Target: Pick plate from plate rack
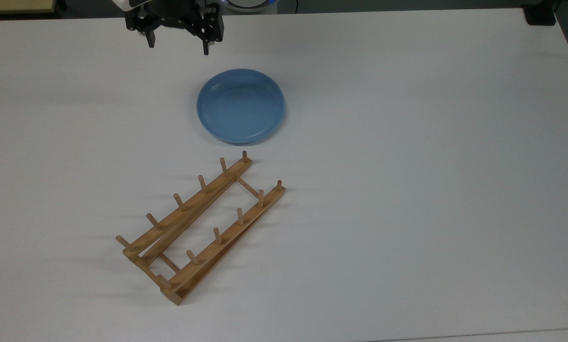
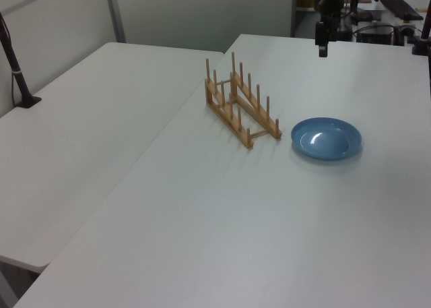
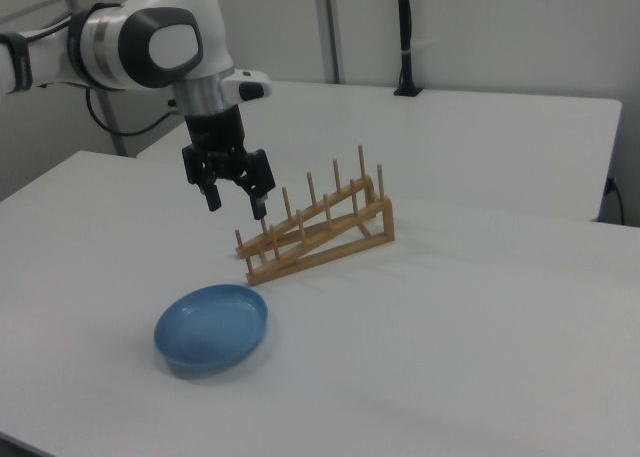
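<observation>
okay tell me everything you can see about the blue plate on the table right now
The plate is round, shallow and light blue, with a low raised rim and a glossy surface that catches the light. It looks like ceramic or hard plastic. It lies flat and right side up on the white table, empty, just past one end of the wooden plate rack and apart from it. Nothing touches it but the table. The gripper hangs open above the table, off to one side of the plate.
</observation>
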You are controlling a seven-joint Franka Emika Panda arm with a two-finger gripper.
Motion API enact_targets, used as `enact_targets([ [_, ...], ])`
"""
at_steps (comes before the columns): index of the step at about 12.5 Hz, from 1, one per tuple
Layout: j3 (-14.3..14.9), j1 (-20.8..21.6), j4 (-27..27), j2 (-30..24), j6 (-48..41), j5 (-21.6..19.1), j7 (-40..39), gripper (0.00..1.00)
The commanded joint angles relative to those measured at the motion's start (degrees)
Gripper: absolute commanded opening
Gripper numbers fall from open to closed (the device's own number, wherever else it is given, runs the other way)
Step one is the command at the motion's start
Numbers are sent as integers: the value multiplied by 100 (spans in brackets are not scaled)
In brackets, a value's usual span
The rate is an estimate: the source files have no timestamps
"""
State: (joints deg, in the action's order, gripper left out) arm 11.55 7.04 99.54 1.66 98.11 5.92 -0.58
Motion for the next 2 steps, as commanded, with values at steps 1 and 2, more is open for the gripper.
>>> enact_targets([
  [1,-74,-27,118,-113,-55,94,102,100],
  [2,-65,-36,118,-113,-47,76,102,100],
])
